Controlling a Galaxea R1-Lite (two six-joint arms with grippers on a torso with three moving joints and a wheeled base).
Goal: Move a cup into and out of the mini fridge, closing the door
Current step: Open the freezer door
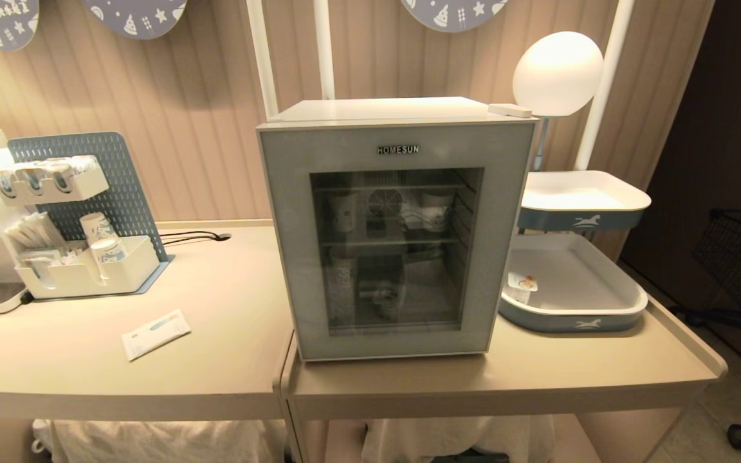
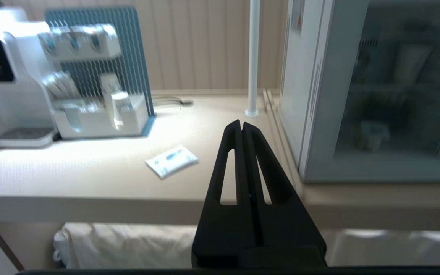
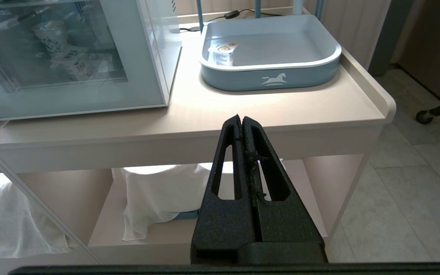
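**Fingers pressed shut as fridge door stays closed**

Fingers of the left gripper (image 2: 242, 124) are pressed flat together and hold nothing, hanging off the front edge of the desk (image 1: 229, 360), just left of the mini fridge (image 1: 396, 225). Fingers of the right gripper (image 3: 241, 117) are likewise closed and empty, off the desk edge in front of the blue tray (image 3: 269, 72). Neither arm appears in the head view.

That view shows the mini fridge from the front, its door (image 1: 287, 257) shut and patterned cups dim behind the glass. Only the left wrist view takes in the fridge's left side wall and the lit display of the white machine (image 2: 10, 76) at the far left, with a flat packet (image 2: 172, 160) lying on the desk ahead of the fingers. All three views show the white cloth (image 3: 159, 198) on the shelf under the desk.

A small white pot with an orange mark on its lid (image 3: 224, 53) sits in the tray's near-left corner, beyond the right fingers and well apart from them. Whether a plain white-lidded cup stands inside the fridge cannot be told through the glass.
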